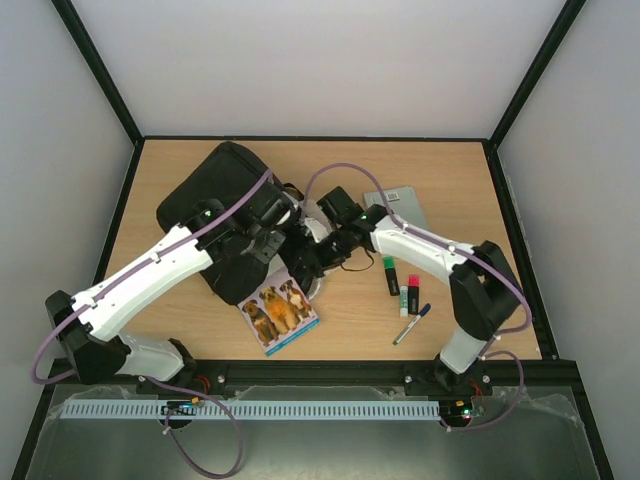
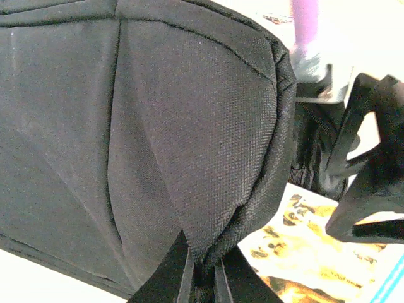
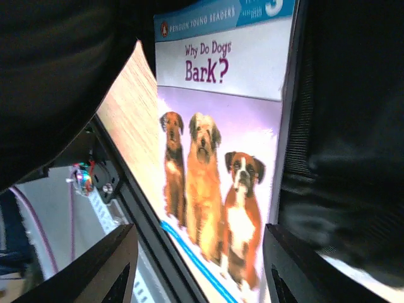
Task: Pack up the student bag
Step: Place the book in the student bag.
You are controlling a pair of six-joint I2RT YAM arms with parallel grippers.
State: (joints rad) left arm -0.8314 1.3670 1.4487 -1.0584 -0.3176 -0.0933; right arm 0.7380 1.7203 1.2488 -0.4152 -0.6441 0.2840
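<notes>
Pinching black fabric, the left gripper (image 2: 203, 278) clamps the student bag (image 1: 215, 215), left of centre in the overhead view; the right gripper (image 3: 202, 271) stands open over the dog book (image 3: 214, 158).

Soft, even light from above fills my top view, leaving faint shadows on the table (image 1: 450, 175). My left wrist view burns out white at 1 o'clock past the student bag (image 2: 158, 126), its weave sharp. My right wrist view is dark at 9 and 3 o'clock, with the book (image 3: 214, 158) bright and sharp between.
</notes>
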